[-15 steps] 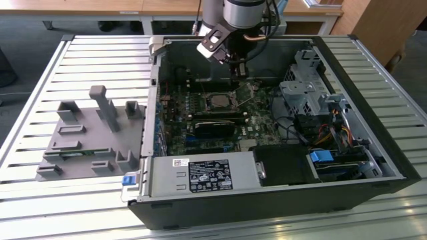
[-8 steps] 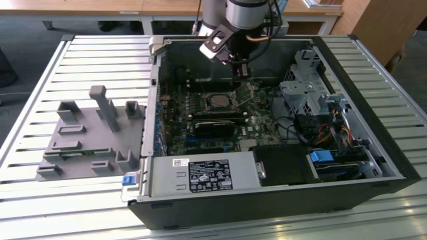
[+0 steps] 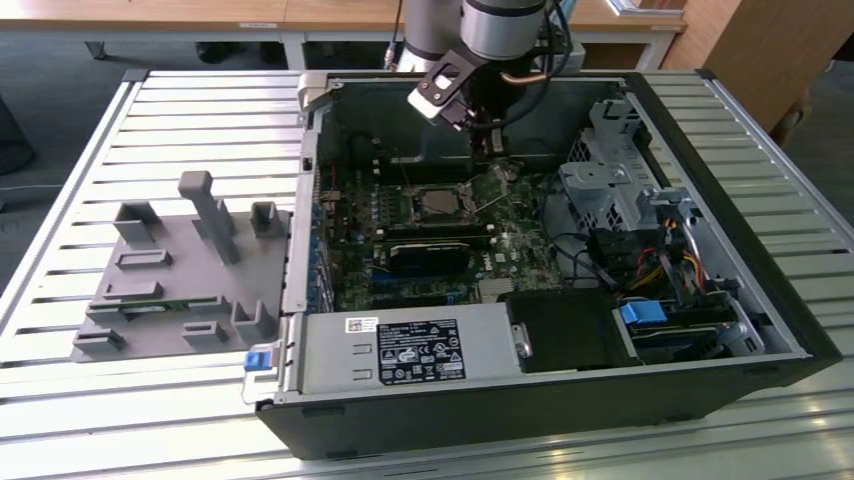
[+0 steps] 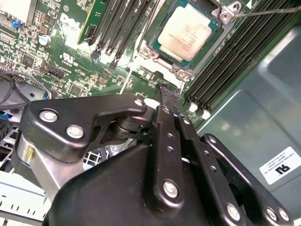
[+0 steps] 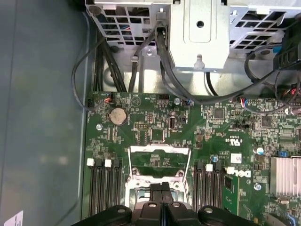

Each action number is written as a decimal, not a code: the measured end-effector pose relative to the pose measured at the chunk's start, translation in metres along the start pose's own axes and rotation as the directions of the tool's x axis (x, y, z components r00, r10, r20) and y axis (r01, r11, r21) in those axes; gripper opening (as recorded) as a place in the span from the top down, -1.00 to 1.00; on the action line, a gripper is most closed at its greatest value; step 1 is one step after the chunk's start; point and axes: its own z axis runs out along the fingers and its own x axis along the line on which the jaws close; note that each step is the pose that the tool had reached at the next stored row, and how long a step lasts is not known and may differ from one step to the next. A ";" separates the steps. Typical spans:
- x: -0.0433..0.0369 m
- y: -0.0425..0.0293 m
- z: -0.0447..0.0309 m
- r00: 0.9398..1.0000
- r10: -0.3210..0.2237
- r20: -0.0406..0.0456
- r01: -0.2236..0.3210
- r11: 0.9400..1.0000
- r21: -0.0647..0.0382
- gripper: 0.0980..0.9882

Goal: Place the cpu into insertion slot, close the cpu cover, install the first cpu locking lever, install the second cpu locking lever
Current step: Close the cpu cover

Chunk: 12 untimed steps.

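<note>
The cpu (image 4: 187, 30) lies flat in the insertion slot (image 4: 164, 57), silver top up, just ahead of the claw (image 4: 165, 92) in the second wrist view. Seating is judged complete, since its edges sit level within the rim. The cpu cover (image 5: 160, 149) stands raised just beyond the claw in the first wrist view, its window not down over the chip, so closing is judged not yet done. A locking lever (image 4: 265, 11), a thin metal rod, juts free past the slot's far corner, unlatched, as suits a lifted cover. The claw's fingers are pressed together with nothing visible between them, held low at the slot's near edge. Whether they touch the frame cannot be told. Memory slots (image 5: 103, 186) run on either side of the claw. The open computer case (image 3: 534, 420) rests on the slatted desk (image 3: 160, 110).
</note>
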 end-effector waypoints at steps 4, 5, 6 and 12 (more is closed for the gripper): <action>0.0000 0.0019 0.0003 1.000 0.000 0.000 0.000 1.000 0.000 0.98; 0.0000 0.0024 0.0004 1.000 0.000 0.000 0.000 1.000 0.000 0.98; 0.0000 0.0031 0.0005 1.000 0.000 0.001 0.000 1.000 0.000 0.98; -0.0001 0.0092 0.0010 1.000 0.000 0.001 0.000 1.000 0.000 0.98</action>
